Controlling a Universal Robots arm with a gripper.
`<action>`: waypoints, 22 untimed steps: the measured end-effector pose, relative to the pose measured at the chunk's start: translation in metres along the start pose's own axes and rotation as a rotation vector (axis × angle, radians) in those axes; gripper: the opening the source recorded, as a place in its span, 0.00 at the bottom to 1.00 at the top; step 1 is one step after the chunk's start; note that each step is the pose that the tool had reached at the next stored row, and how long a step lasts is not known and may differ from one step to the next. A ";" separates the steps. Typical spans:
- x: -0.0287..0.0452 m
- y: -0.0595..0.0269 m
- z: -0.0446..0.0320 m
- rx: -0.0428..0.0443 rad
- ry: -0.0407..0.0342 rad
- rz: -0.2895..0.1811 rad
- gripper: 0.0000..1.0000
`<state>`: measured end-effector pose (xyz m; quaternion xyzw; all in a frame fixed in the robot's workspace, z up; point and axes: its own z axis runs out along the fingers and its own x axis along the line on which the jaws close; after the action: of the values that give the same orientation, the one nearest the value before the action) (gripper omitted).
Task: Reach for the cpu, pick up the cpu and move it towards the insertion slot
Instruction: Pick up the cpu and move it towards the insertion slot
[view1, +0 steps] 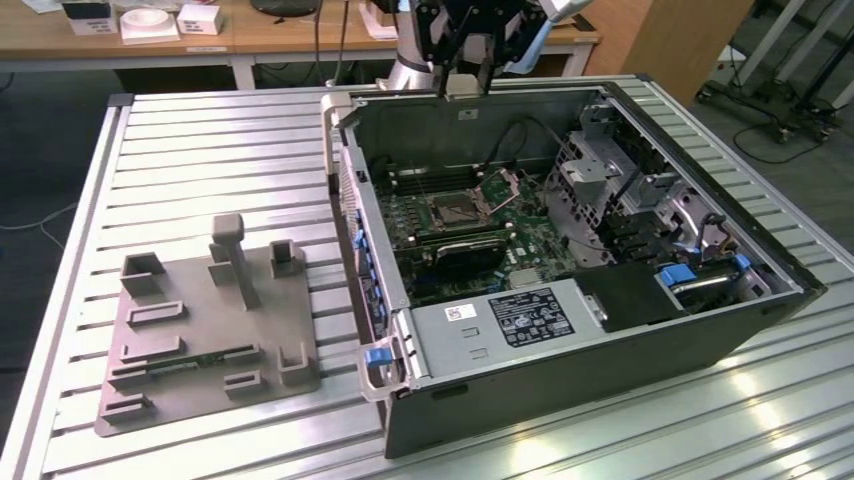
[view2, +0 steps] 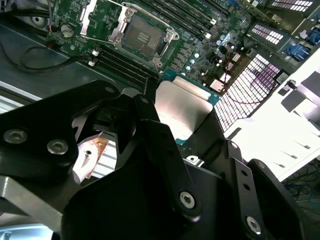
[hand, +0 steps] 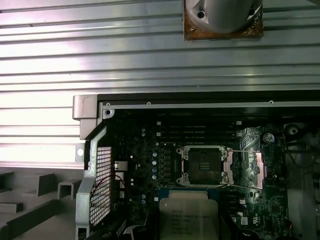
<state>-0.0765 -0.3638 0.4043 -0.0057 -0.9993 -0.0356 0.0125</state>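
My gripper (view1: 462, 88) hangs above the far wall of the open computer case (view1: 561, 390) and is shut on the cpu (view1: 462, 84), a small pale square held edge-on between the black fingers. In the second wrist view the cpu (view2: 181, 106) shows its silver top plate and thin green rim between the two fingers (view2: 146, 117). The insertion slot (view1: 454, 208) lies below on the green board, its metal retention plate (view1: 505, 185) hinged open. The first wrist view has the cpu (hand: 187, 215) a short way from the insertion slot (hand: 202, 165). The second wrist view shows the insertion slot (view2: 145, 34) beyond the cpu.
Long black memory slots (view1: 434, 177) run beside the socket. A silver drive cage (view1: 607, 185) and power supply (view1: 527, 315) fill the case's other end. A grey fixture plate (view1: 200, 330) with a green memory stick (view1: 200, 362) sits at the exterior view's left on the ribbed metal table (view1: 200, 160).
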 end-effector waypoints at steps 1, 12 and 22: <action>0.0000 0.0000 0.0000 0.0000 0.0000 0.000 0.54; -0.0020 0.0126 0.0059 -0.0010 -0.0001 0.000 0.54; -0.0202 0.0292 0.0155 -0.0009 0.0000 0.000 0.54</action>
<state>-0.0564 -0.3337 0.3904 -0.0056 -0.9993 -0.0360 0.0124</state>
